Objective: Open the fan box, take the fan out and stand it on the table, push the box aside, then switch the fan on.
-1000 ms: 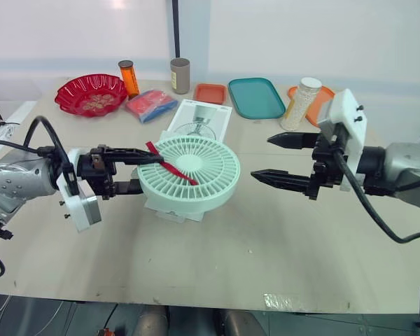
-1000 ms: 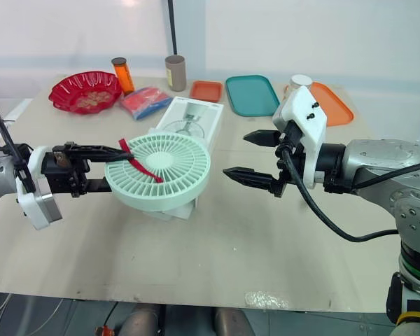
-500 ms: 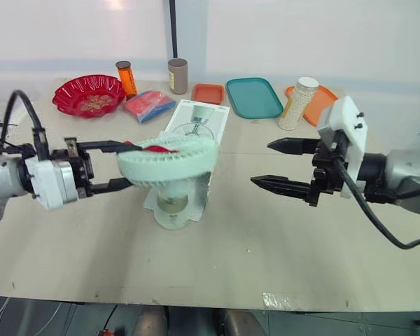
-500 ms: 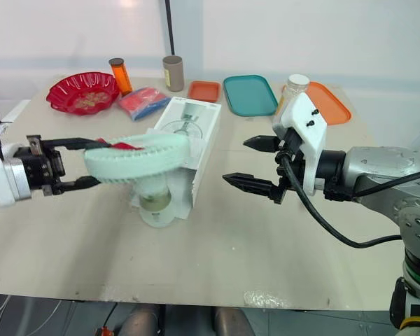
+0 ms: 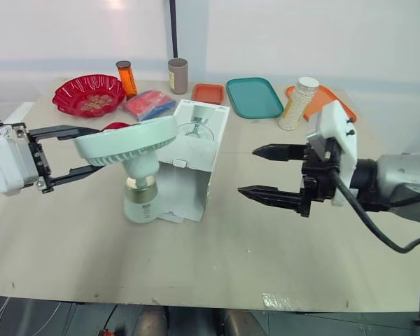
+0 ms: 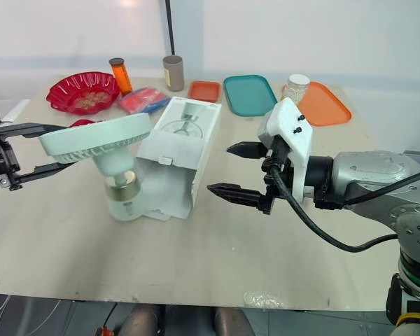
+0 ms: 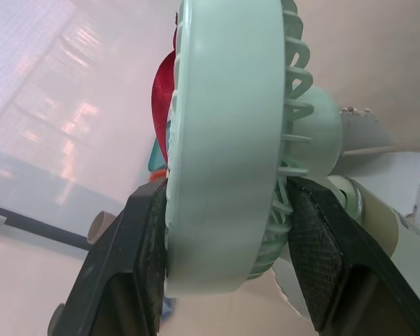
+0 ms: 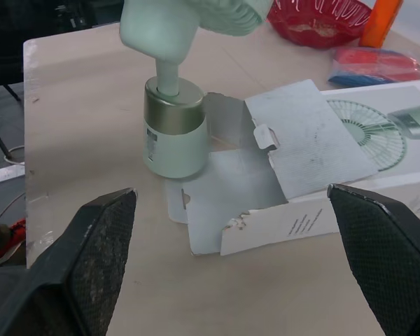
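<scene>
The mint-green fan (image 5: 126, 140) hangs with its gold-banded base (image 5: 141, 199) above the table, just left of the box's open end. Its round head lies tilted almost flat. My left gripper (image 5: 94, 150) is shut on the rim of the head, and in the left wrist view both pads (image 7: 143, 259) press the head (image 7: 224, 140). The white fan box (image 5: 196, 150) lies on its side with its end flaps open (image 8: 315, 161). My right gripper (image 5: 248, 170) hovers open to the right of the box, holding nothing, its fingertips pointing at it.
Along the back edge of the table stand a red bowl (image 5: 89, 94), an orange bottle (image 5: 127, 75), a grey cup (image 5: 178, 75), a blue and red packet (image 5: 148, 105), a small orange tray (image 5: 208, 93), a teal tray (image 5: 255, 96) and a white bottle (image 5: 297, 103).
My left gripper has drawn the fan leftward out of the box and tipped its head from face-up to nearly flat; the base now hangs above the table. My right gripper has edged left toward the box.
</scene>
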`<state>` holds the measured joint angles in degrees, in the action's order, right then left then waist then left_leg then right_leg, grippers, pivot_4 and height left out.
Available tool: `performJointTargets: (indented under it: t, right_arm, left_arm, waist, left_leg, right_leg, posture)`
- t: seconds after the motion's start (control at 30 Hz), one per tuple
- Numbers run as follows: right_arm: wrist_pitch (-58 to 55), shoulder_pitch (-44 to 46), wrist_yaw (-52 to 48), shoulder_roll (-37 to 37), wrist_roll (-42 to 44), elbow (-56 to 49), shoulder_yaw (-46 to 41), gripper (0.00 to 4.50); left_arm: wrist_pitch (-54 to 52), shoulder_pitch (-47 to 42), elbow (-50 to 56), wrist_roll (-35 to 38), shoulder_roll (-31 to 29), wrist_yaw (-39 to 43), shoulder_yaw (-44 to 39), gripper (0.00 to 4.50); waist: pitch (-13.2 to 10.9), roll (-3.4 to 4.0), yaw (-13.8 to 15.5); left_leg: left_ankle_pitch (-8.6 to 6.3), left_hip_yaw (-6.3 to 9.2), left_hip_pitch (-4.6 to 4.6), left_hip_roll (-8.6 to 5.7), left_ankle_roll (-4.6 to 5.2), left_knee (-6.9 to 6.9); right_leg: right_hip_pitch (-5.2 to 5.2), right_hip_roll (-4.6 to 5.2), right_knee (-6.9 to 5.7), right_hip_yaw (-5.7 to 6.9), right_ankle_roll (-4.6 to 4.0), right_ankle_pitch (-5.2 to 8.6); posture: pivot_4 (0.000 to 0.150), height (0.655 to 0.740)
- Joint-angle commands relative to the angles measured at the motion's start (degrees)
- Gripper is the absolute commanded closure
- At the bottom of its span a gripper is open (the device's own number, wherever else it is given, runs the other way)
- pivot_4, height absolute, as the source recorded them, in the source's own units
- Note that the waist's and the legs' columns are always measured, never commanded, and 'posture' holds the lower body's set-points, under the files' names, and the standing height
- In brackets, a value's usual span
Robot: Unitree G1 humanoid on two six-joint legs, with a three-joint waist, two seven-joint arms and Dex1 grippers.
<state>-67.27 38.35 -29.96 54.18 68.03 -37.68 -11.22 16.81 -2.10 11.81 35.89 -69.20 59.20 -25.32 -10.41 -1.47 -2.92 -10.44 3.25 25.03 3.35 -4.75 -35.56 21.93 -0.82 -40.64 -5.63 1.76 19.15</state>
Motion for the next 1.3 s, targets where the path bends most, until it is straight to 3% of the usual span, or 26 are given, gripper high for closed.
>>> performJointTargets:
  t: [0.03,0.3,0.43,0.83,1.13,1.3]
  right_arm:
    - [1.41,3.14,-0.45,-0.58,1.32,0.98,0.92,0.0]
    - [0.6,7.74,0.09,-2.5,3.57,3.62,3.37,0.0]
    - [0.16,10.66,1.5,-3.98,5.4,4.78,4.21,0.0]
    - [1.07,12.95,0.12,-4.72,2.07,6.63,6.32,0.0]
    - [1.56,13.74,-1.71,-5.5,-2.12,7.41,7.79,0.0]
    - [1.68,13.85,-2.26,-6.15,-3.53,7.35,8.35,0.0]
  left_arm:
    - [-4.34,3.46,2.26,-0.31,1.35,2.87,-13.22,2.51]
    - [-11.57,10.54,5.02,-5.86,6.21,5.65,-25.57,2.51]
    - [-14.9,12.16,3.42,-11.05,8.41,1.65,-29.12,2.51]
    - [-20.32,2.01,-3.62,-19.3,9.35,-11.91,-22.43,2.51]
    - [-25.98,-7.53,-4.09,-20.58,13.75,-21.83,-12.97,2.51]
    - [-30.08,-8.32,-2.51,-19.9,16.62,-24.09,-10.8,2.51]
  waist:
    - [0.0,0.0,-0.09]
    - [0.01,-0.03,0.19]
    - [0.0,-0.03,0.17]
    - [0.02,-0.09,0.2]
    - [0.02,-0.14,0.21]
    - [0.03,-0.17,0.09]
  left_leg:
    - [0.0,0.0,0.0,0.02,0.0,0.02]
    - [0.0,-0.01,0.0,0.1,0.0,0.02]
    - [0.0,-0.03,0.0,0.16,0.0,0.02]
    - [0.0,-0.01,0.01,0.23,0.0,0.02]
    - [0.0,0.0,0.06,0.24,-0.01,0.03]
    - [0.0,-0.03,0.06,0.24,-0.01,0.02]
  right_leg:
    - [0.03,-0.03,-0.02,0.0,-0.03,0.01]
    - [0.05,-0.09,-0.07,0.0,-0.07,0.03]
    - [0.08,-0.12,-0.1,0.01,-0.11,0.03]
    - [0.12,-0.18,-0.11,0.04,-0.17,0.0]
    - [0.21,-0.2,-0.2,0.04,-0.18,0.0]
    - [0.22,-0.19,-0.23,-0.01,-0.18,0.0]
  posture:
    - [0.15,0.74]
    - [0.15,0.74]
    - [0.15,0.74]
    - [0.15,0.74]
    - [0.15,0.74]
    - [0.15,0.74]
